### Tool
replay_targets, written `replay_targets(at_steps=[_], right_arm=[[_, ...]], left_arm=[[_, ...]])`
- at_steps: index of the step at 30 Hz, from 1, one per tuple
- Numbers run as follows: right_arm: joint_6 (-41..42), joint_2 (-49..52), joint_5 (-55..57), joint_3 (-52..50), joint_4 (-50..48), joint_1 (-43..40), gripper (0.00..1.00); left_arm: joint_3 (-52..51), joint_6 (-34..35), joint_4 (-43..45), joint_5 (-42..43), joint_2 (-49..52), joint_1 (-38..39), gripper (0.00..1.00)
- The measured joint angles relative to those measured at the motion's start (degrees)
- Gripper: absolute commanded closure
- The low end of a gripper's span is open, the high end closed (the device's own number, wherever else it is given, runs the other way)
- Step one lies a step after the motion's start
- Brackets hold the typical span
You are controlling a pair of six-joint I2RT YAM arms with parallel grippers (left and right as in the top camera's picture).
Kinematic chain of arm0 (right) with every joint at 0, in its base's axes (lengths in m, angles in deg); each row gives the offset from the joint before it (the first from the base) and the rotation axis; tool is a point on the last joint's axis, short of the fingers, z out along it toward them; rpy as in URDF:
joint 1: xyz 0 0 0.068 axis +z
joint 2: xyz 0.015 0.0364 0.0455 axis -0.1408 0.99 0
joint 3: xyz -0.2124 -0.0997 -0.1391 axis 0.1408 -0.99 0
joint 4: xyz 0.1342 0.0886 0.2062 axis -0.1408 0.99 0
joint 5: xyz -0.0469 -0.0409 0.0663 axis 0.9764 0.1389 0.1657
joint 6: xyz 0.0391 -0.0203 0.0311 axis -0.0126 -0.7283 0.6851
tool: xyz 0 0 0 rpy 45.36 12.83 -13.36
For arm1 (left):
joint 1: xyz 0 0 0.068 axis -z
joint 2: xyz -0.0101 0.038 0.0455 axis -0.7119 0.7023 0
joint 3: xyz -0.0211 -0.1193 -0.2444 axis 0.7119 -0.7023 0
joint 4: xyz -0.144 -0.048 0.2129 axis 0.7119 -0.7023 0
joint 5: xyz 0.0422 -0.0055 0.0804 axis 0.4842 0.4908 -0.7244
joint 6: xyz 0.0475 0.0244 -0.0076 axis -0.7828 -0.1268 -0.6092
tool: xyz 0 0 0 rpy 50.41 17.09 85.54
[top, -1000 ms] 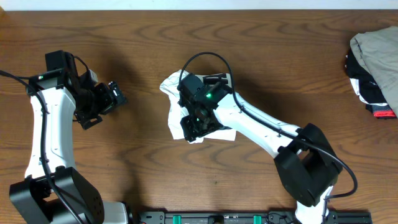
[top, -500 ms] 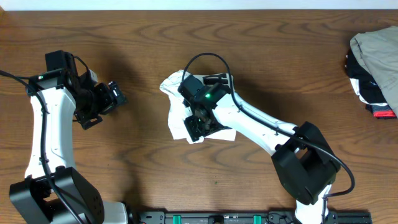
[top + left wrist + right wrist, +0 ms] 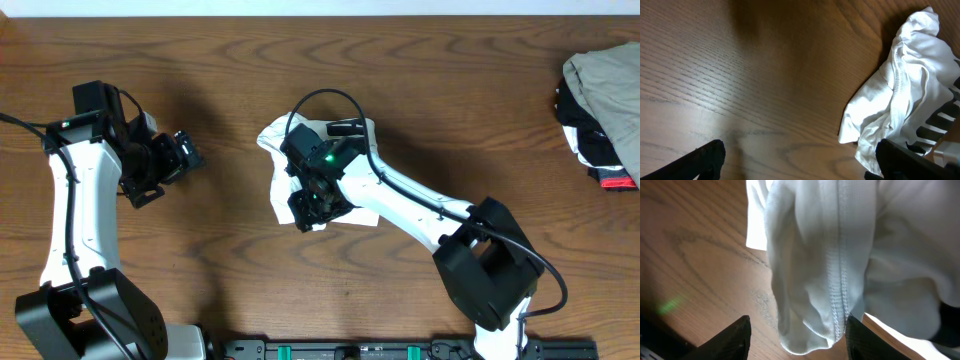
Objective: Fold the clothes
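Observation:
The clothes point(image 3: 271, 139) lie bunched in a white crumpled lump at the table's middle, with black print showing. My right gripper point(image 3: 312, 205) hovers over the lump's front part and hides much of it. In the right wrist view a hanging fold with a stitched seam point(image 3: 840, 280) sits between the two black fingers of the right gripper point(image 3: 797, 337). The jaws stand apart, and the left finger is clear of the cloth. My left gripper point(image 3: 163, 168) is wide open over bare wood to the left. Its wrist view shows the clothes point(image 3: 905, 85) at the right, by its right finger.
A heap of beige-grey, black and red garments point(image 3: 605, 110) lies at the table's far right edge. The brown wooden table point(image 3: 230, 260) shows bare between the two arms. A black rail point(image 3: 380, 350) runs along the front edge.
My right gripper has stayed nearly in place over the clothes. The left arm has not moved.

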Motion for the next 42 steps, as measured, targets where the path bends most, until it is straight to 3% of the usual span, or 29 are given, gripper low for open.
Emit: replay_targets(at_steps=[3,7,10,27,37,38,40,42], right_arm=[[0.09,0.46,-0.35,0.0,-0.02,-0.02,0.48],[0.22,0.85,-0.68,0.0,-0.76,-0.02,0.83],[0.66,1.01,-0.94,0.0,-2.01,-0.02,0.99],[3.26,1.16,-9.97,-0.09,-14.51,0.07,0.99],[4.11,1.16,-10.67,-0.09,-17.46,5.4,0.99],[4.11,1.16,-10.67,-0.09,-17.86,6.03,0.95],[4.57,1.16,-10.45,-0.09,-17.84,7.04,0.68],[4.7,1.16,-9.92,-0.09,-17.68,7.69,0.6]], left_arm=[[0.0,0.0,0.0,0.0,0.0,0.0,0.02],[0.0,0.0,0.0,0.0,0.0,0.0,0.02],[0.0,0.0,0.0,0.0,0.0,0.0,0.02],[0.0,0.0,0.0,0.0,0.0,0.0,0.02],[0.0,0.0,0.0,0.0,0.0,0.0,0.02],[0.0,-0.02,0.0,0.0,0.0,0.0,0.02],[0.0,0.0,0.0,0.02,0.0,0.0,0.02],[0.0,0.0,-0.02,0.02,0.0,0.0,0.02]])
